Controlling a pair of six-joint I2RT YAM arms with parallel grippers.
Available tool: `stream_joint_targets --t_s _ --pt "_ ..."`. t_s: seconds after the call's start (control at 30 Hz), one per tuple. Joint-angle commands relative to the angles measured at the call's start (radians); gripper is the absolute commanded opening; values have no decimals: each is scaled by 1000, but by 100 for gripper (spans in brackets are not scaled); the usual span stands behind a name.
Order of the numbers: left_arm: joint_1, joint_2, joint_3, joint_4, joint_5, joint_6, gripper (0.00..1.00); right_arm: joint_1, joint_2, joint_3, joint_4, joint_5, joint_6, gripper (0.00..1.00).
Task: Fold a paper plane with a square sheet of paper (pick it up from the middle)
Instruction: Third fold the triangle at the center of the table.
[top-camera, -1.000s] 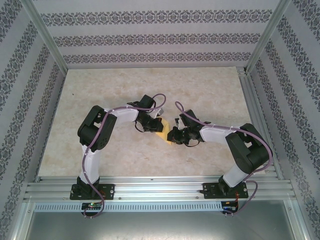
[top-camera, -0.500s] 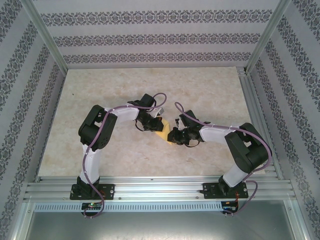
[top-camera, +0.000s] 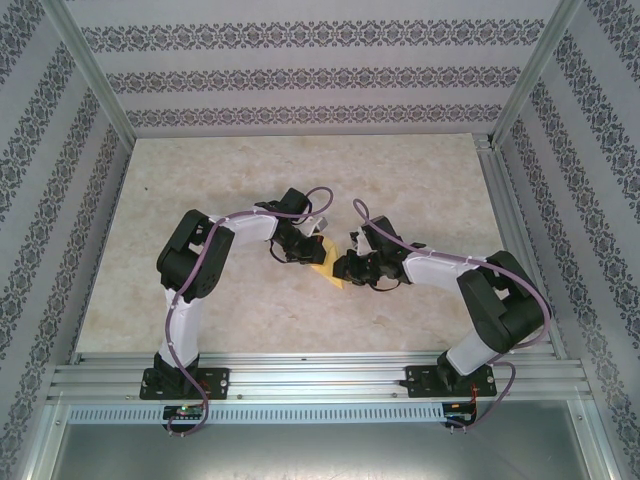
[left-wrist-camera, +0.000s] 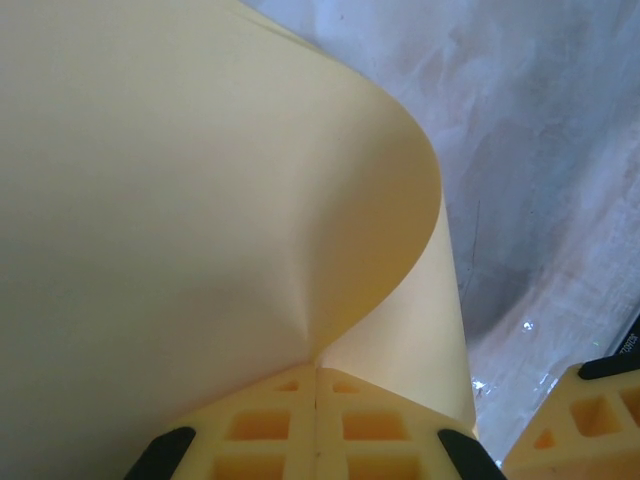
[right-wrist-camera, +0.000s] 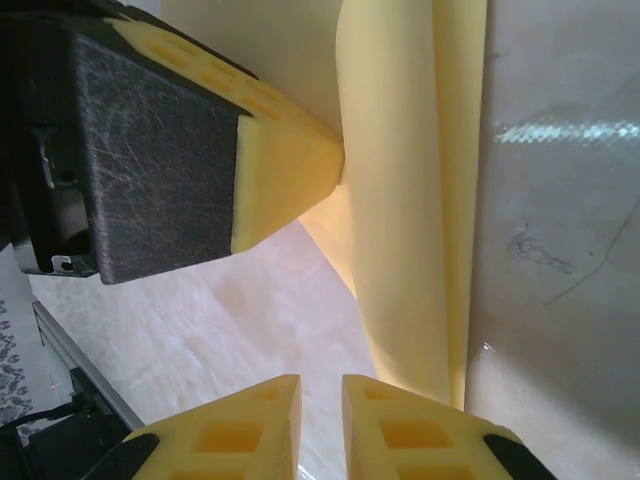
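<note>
Square sheet of paper (top-camera: 323, 262): pale yellow, near the middle of the table (top-camera: 200, 190), between my two grippers. In the left wrist view it rises from the pinch in a broad curved fold. I cannot tell whether its lower edge touches the table.

Left gripper (left-wrist-camera: 316, 400): closed tight on the paper, its two yellow fingers pressed together with the sheet caught between them.

Right gripper (right-wrist-camera: 320, 420): its jaws stand a narrow crack apart with nothing between them. The paper's edge hangs just beside one of its fingers (right-wrist-camera: 410, 435), and I see no hold on the sheet.

Change over the last second: my right arm has shifted. Its wrist has pushed a little toward the left gripper and its elbow has swung slightly outward. My left arm has stayed where it was, and the paper has barely moved.

Gap between grippers: small, the two fingertips close together over the sheet.
</note>
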Motion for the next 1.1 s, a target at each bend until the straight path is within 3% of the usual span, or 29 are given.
stream_joint_targets --t_s 0.0,1.07 --pt "13 -26 -4 -34 -2 33 0 -11 -11 -1 -4 4 -8 19" --pt "35 -37 -22 -53 1 61 0 5 72 8 -13 -32 -26 18"
